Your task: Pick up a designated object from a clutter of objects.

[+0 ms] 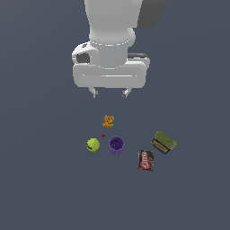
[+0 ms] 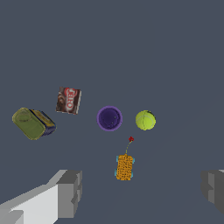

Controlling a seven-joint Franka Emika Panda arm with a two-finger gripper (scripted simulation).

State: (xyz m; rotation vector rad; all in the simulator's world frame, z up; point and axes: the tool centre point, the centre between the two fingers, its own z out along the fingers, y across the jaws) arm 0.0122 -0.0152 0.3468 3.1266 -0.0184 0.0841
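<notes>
The arm point(image 1: 114, 36) fills the upper middle of the exterior view, white and bulky, hanging above the grey floor point(image 1: 45, 188). Its gripper point(image 1: 110, 94) points down with the jaws spread wide and nothing between them; in the wrist view the two grey fingers point(image 2: 70, 192) sit far apart at the frame's edges.

The clutter lies below the gripper, none of it touched. The tin point(image 1: 164, 142), olive-green and flat, lies farthest to the exterior view's right, tilted. Just beside it, nearer the middle, lies the packet point(image 1: 146, 160), red-brown with a white label. The cup point(image 1: 117, 145), purple, stands upright with its mouth open to the top. The ball point(image 1: 93, 144), yellow-green, rests on the floor just to the cup's left in the exterior view, near it but apart; a faint seam shows in the wrist view. The orange lump point(image 1: 108, 121) lies between the gripper and the cup. A tiny red speck point(image 1: 103, 135) sits between lump and ball.
</notes>
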